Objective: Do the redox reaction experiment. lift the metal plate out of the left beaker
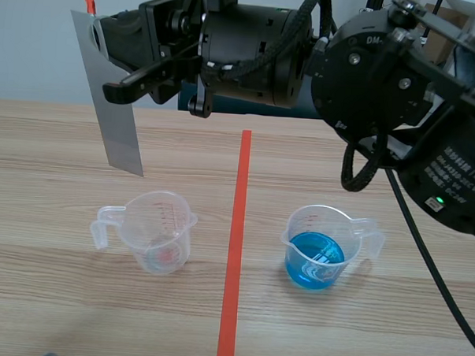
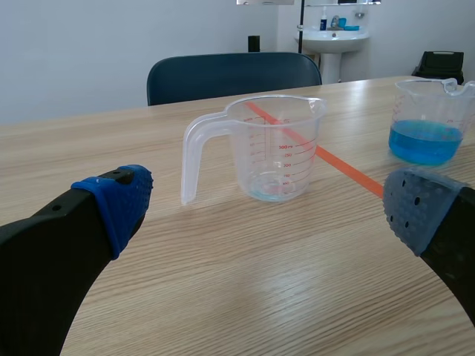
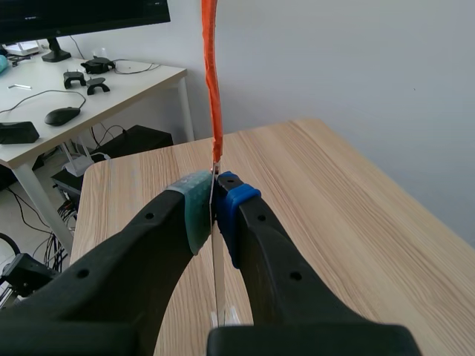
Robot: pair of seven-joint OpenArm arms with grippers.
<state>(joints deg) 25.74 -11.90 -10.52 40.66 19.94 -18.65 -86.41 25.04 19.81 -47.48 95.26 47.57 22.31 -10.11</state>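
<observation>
1. Scene view: right gripper (image 1: pixel 115 62) pinches plate (image 1: pixel 114 109) in mid-air, above and left of left beaker (image 1: pixel 160 234), clear of it.
2. Right wrist view: pads (image 3: pixel 197 211) clamp plate edge-on.
3. Left gripper (image 2: pixel 271 208) spread wide, left beaker ahead.
4. Right beaker (image 1: pixel 323 249) holds blue liquid.

Red graduation numbers are printed on the clear measuring beaker (image 2: pixel 276 148) but cannot be read surely. White lettering starting "DM" is seen on the right arm (image 1: pixel 374 70); its other print is illegible.
</observation>
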